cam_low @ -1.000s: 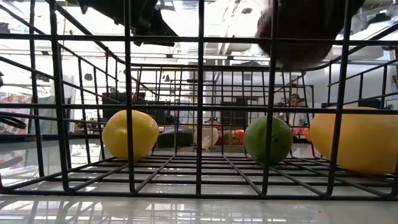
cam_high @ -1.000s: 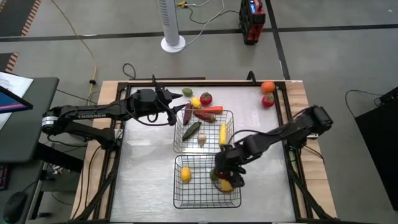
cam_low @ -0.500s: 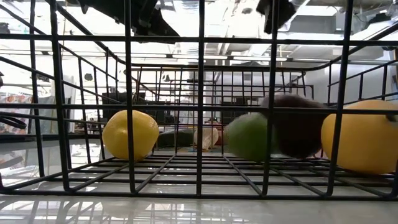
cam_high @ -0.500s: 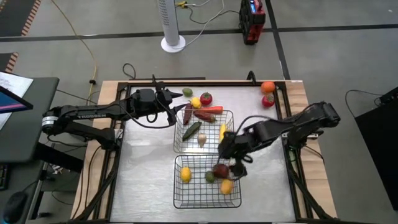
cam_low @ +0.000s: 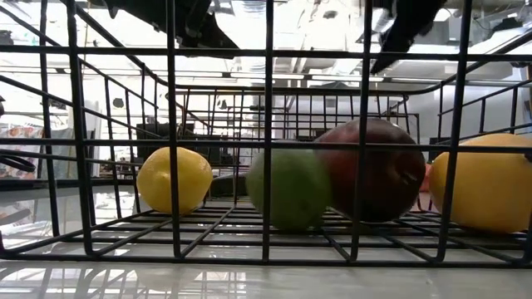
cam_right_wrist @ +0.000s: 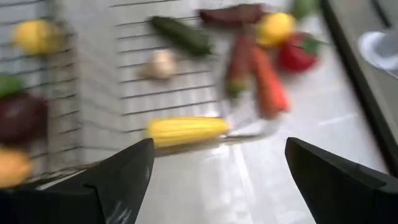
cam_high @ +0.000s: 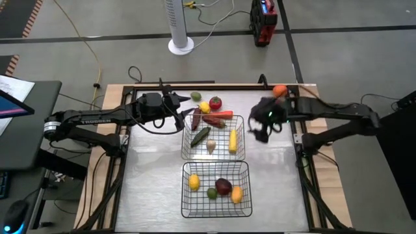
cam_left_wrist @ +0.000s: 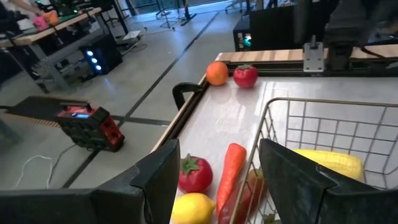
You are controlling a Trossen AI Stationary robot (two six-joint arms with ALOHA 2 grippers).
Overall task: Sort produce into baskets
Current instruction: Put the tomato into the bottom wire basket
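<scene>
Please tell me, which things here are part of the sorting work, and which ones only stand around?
Job: far basket with corn, cucumber, garlic; near basket with apple, lime; loose tomato, orange.

Around: white fan, red device, yellow cable.

The robot has two thin arms. Both are black. The left arm (cam_high: 97,118) has white letters on its long part, and a silver ring near its base. Black cables loop beside it. Its gripper (cam_left_wrist: 217,180) has two wide, flat, dark fingers (cam_left_wrist: 158,180) with smooth edges. The right arm (cam_high: 331,112) is made of black tubes joined by round, chunky joints. A small green light glows on its gripper (cam_high: 263,123). That gripper's fingers (cam_right_wrist: 121,180) are dark and pointed like wedges.
</scene>
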